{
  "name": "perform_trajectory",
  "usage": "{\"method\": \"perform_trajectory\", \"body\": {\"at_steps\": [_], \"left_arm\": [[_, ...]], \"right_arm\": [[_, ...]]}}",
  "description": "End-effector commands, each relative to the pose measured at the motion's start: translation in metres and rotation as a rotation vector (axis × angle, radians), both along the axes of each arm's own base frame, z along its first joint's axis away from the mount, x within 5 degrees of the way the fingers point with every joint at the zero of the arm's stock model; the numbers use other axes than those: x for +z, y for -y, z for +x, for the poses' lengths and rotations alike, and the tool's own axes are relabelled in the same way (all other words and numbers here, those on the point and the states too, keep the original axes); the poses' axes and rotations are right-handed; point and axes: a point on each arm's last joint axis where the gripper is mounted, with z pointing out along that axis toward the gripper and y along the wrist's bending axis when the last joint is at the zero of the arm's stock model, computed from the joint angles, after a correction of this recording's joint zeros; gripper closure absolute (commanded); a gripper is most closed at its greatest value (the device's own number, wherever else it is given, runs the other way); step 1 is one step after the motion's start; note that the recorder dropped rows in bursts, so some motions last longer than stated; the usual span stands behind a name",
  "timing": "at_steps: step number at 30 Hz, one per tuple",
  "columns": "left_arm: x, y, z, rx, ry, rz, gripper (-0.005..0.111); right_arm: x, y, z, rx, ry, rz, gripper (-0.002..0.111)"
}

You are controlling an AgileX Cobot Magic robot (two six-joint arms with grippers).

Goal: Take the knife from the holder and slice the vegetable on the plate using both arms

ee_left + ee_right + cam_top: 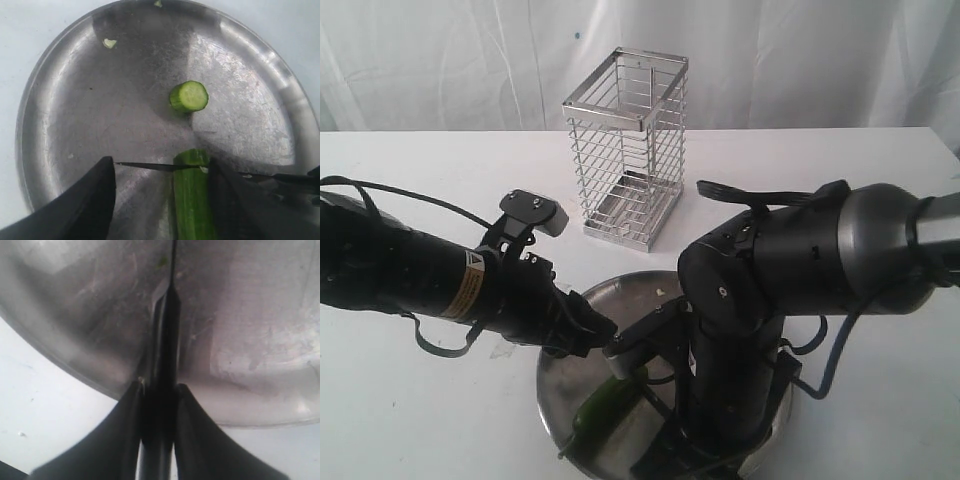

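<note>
The steel plate (65,125) holds the green vegetable (192,200), which lies below the fingers of my left gripper (161,162). It rests clear of both fingers (240,205), and the jaws stand open above it. A cut round slice (189,96) lies apart, further in on the plate. The knife blade (145,165) sits edge-down across the vegetable near its cut end. My right gripper (160,387) is shut on the black knife handle (162,360) over the plate's rim (75,365). The wire holder (625,150) stands empty behind.
Both arms crowd over the plate (565,370) at the front of the white table (420,160). The right arm's bulky body (770,260) hides its gripper in the exterior view. Small green scraps (109,43) lie near the plate's rim.
</note>
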Motion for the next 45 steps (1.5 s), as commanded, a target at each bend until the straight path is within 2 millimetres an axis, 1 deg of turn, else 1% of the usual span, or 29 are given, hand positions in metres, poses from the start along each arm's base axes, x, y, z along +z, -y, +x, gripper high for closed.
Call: {"method": "perform_trajectory", "body": {"at_steps": [1,21,25,31,36,38,42,45], "left_arm": [[0.0,-0.004,0.001,0.015,0.02,0.029,0.048],[-0.002,-0.008,0.005,0.068,0.055,0.084,0.048],[-0.003,-0.008,0.006,0.056,0.07,0.09,0.048],[-0.027,-0.006,0.01,0.07,-0.004,0.094,0.048],[-0.038,-0.002,0.012,0.064,-0.024,0.067,0.048],[-0.037,0.001,0.013,0.056,-0.033,0.037,0.048],[-0.03,0.006,0.017,0.037,-0.019,-0.004,0.048],[-0.029,0.005,0.02,0.049,-0.01,0.006,0.048]], "right_arm": [[0.002,-0.002,0.001,0.018,0.012,0.008,0.108],[0.002,-0.004,0.003,0.012,0.03,0.031,0.108],[0.002,-0.004,0.003,0.011,0.032,0.032,0.108],[0.002,-0.005,0.004,0.009,0.042,0.044,0.108],[0.002,-0.005,0.004,0.009,0.043,0.045,0.108],[0.002,-0.005,0.004,0.01,0.044,0.044,0.108],[0.002,-0.005,0.004,0.01,0.044,0.044,0.108],[0.002,-0.005,0.004,0.01,0.044,0.044,0.108]]}}
